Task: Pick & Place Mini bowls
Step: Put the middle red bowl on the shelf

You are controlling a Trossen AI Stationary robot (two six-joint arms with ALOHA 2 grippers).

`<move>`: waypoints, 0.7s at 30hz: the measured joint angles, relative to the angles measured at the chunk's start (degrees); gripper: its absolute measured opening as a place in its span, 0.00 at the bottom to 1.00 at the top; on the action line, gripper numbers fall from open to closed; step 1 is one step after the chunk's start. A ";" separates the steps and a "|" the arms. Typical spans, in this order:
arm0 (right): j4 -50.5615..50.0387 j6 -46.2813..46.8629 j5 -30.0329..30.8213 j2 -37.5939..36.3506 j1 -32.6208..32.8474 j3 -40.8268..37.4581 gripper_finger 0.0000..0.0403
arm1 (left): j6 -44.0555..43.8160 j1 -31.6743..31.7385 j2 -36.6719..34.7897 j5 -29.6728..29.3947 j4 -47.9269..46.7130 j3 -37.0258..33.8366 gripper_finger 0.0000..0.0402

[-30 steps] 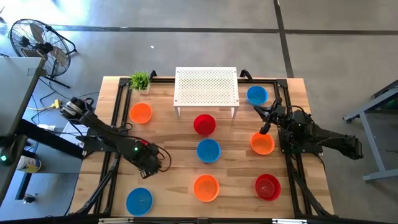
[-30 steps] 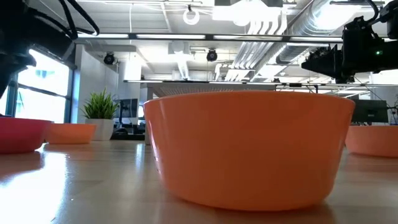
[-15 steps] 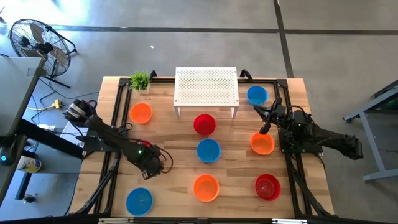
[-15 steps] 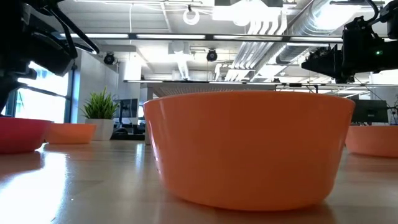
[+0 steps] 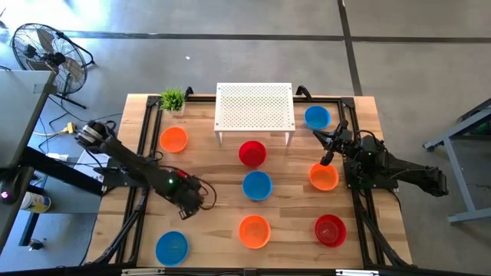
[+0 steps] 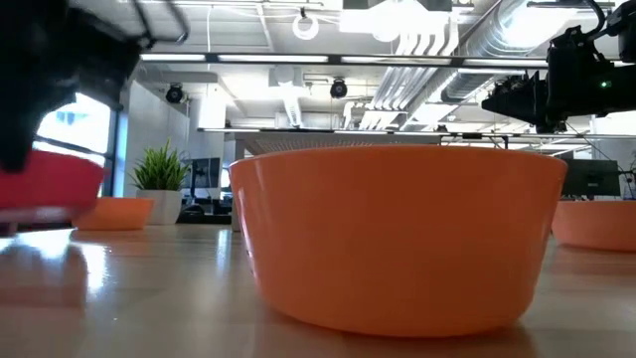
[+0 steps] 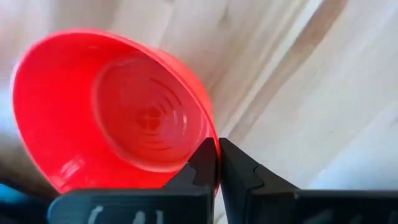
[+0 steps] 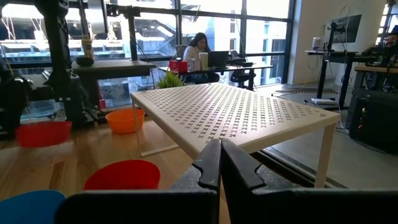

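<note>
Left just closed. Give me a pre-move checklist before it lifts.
1. Left gripper shut on the red bowl: ok, pinching the rim, one finger inside and one outside.
2. Grip is secure: cannot tell; only the fingertips hold the thin rim.
3. Bowl is off the table: cannot tell.
4. Neighbours are clear: ok, the blue bowl and the orange bowl sit apart from the left gripper in the high view.
5. Right gripper is out of the way: ok, shut and empty at the table's right side.
</note>
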 joint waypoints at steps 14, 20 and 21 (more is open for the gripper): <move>0.00 -0.01 0.01 -0.01 0.01 -0.01 0.00 | 22.69 16.32 -3.10 -11.21 -11.62 25.30 0.01; 0.00 -0.01 -0.01 0.01 0.00 0.00 0.00 | 35.65 28.39 -3.10 -9.77 -9.53 32.29 0.00; 0.00 -0.01 0.01 0.00 0.00 0.00 0.00 | 37.73 30.24 -3.10 -9.37 -8.22 32.83 0.00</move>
